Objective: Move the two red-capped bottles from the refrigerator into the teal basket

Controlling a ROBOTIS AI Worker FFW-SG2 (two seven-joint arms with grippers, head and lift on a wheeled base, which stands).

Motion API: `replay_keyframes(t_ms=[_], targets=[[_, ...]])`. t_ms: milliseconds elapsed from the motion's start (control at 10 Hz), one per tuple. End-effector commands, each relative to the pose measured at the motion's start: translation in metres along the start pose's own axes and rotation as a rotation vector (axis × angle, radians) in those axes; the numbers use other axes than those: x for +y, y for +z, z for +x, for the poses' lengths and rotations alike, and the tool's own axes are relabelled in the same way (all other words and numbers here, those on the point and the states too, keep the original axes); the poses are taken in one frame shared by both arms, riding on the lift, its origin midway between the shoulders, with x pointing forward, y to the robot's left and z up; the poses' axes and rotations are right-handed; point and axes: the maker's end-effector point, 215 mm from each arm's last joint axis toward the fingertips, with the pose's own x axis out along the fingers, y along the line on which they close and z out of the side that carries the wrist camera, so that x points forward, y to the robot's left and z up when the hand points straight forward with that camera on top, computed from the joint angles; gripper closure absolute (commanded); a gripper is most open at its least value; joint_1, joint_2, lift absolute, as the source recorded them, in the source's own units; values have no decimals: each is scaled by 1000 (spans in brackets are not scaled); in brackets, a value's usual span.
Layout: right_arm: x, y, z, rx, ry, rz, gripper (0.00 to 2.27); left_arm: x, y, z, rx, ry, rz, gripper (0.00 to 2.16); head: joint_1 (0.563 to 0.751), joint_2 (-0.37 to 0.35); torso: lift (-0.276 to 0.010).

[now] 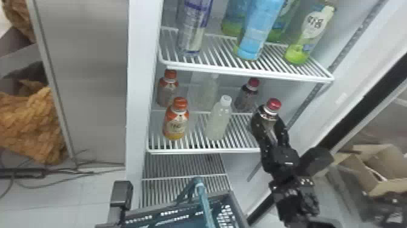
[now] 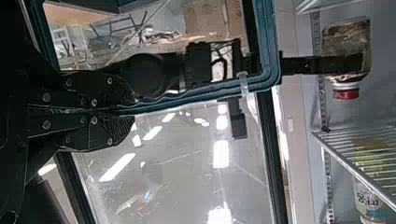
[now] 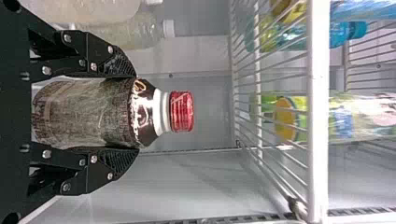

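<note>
Our right pincer (image 1: 269, 122), parted to bottle width, grips a round, dark-labelled, red-capped bottle (image 3: 93, 112); a matching bottle (image 1: 246, 98) stands behind. Our left pincer (image 2: 132, 113), nearly closed, pinches the slim teal basket handle (image 2: 196, 94).

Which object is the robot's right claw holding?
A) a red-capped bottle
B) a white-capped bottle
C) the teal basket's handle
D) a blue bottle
A, because the right claw has one finger pressed against each side of a red-capped bottle, just below its neck.
</note>
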Motion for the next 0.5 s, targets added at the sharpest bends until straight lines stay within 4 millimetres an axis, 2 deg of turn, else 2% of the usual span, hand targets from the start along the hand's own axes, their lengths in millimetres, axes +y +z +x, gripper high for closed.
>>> replay_keyframes(t_ms=[0, 200, 400], targets=[[10, 7, -25, 25, 11, 42, 702, 1, 0, -1, 0, 2, 1, 1107, 695, -350, -228], [18, 4, -46, 73, 25, 68, 702, 2, 1, -1, 4, 11, 8, 1107, 695, -350, -228], [27, 11, -64, 96, 45, 116, 702, 4, 5, -2, -8, 17, 22, 1107, 695, -350, -228]])
